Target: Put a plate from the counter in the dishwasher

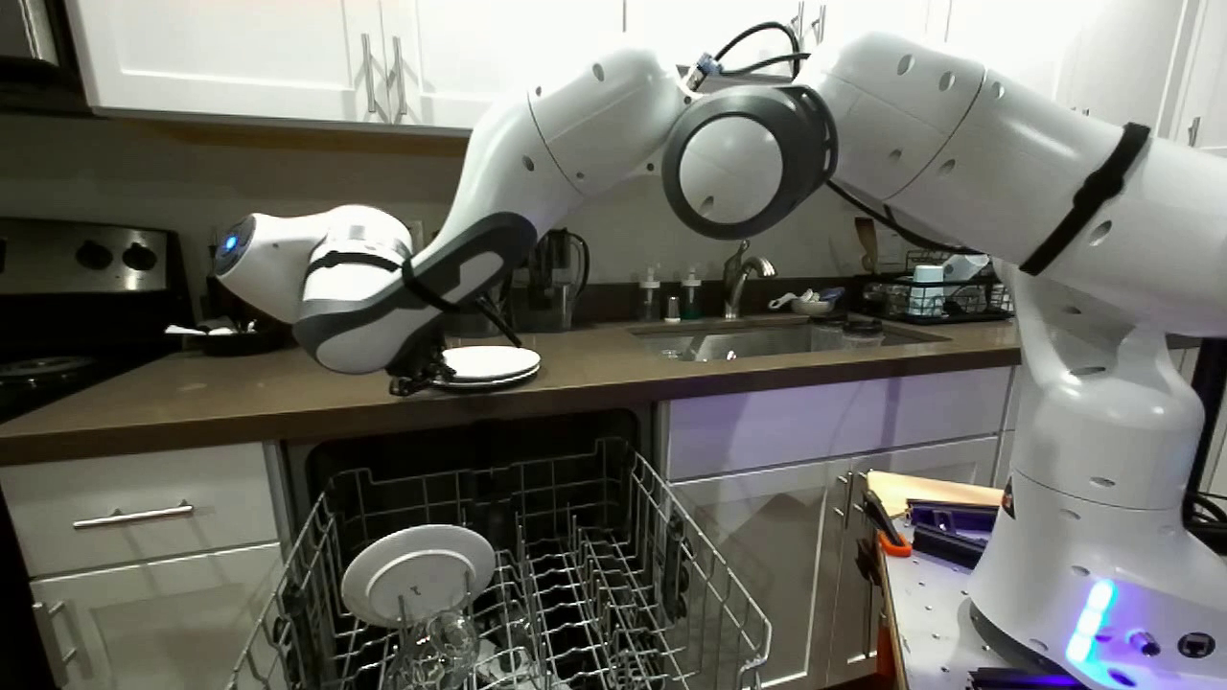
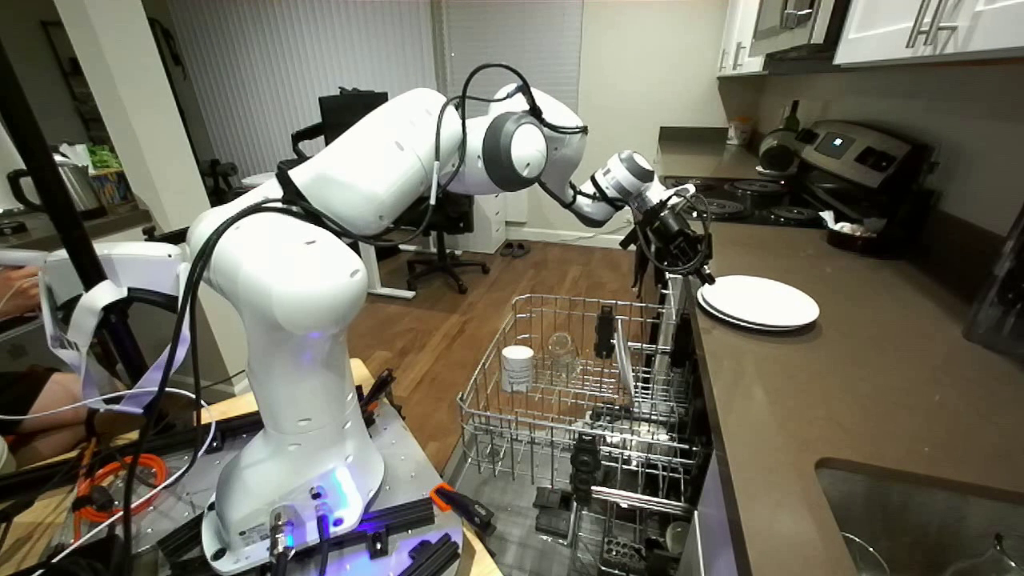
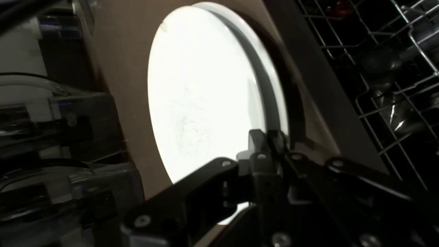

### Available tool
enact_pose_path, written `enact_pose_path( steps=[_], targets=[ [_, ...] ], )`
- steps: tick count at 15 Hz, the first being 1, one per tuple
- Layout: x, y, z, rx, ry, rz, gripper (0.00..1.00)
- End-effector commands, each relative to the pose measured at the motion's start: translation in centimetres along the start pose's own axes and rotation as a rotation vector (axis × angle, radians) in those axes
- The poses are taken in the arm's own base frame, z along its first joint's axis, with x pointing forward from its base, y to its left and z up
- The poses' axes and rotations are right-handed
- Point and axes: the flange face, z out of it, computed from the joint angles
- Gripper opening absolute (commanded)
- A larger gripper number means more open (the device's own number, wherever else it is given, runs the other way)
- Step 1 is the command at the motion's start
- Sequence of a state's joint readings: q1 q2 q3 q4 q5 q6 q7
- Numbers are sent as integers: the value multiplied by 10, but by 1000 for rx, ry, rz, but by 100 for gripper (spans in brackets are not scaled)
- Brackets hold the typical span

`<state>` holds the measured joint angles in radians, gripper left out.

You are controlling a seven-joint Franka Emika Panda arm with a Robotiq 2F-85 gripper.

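Two fingertips of the gripper, we see, clamp the rim of the upper plate, over a lower plate on the counter; below, we see a third plate in the dishwasher.

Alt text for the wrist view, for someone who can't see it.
Black jaws, reaching in from the bottom, are shut on the right edge of a white plate lying over a second plate on a brown counter. A wire dishwasher rack shows at right; dim, see-through containers at left.
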<state>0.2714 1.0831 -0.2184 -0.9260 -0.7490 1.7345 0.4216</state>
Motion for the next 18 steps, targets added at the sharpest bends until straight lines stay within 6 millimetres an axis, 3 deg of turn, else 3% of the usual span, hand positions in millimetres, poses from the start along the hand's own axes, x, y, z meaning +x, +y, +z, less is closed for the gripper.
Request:
enact_pose_path(
  steps=[1, 16, 17, 18],
  targets=[
    [-4, -4, -5, -83, -8, -14, 6],
    [-2, -13, -38, -133, 62, -43, 7],
    [-1, -12, -38, -119, 68, -43, 24],
    [0, -10, -37, -104, 75, -43, 33]
  ],
)
